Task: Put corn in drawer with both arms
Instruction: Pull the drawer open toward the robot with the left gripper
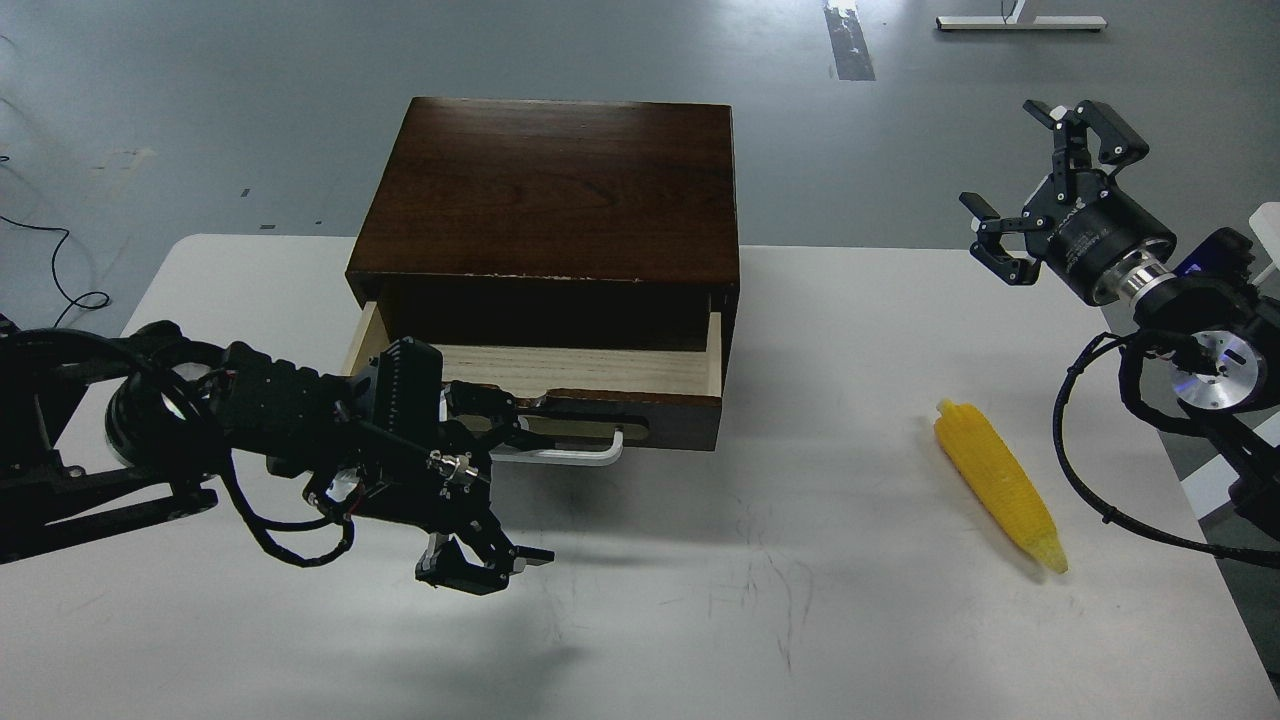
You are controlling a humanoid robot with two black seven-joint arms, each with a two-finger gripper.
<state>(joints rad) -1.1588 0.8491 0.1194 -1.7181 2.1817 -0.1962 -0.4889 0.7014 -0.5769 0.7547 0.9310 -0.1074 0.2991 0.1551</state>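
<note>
The yellow corn (pixel 1000 486) lies on the white table (pixel 820 600) at the right, its paler tip toward me. The drawer (pixel 585 368) stands partly pulled out of the dark cabinet (pixel 545 190), showing its pale wood inside and white bar handle (pixel 575 455). My left gripper (pixel 497 485) is open and empty, well above the table at the drawer front's left end, with the handle just to its right. My right gripper (pixel 1040 182) is open and empty, raised above the table's far right edge, behind and well above the corn.
The cabinet takes up the table's far middle. My left arm (pixel 200 440) lies across the left side of the table. Black cables (pixel 1100 490) hang from my right arm just right of the corn. Grey floor lies beyond the table.
</note>
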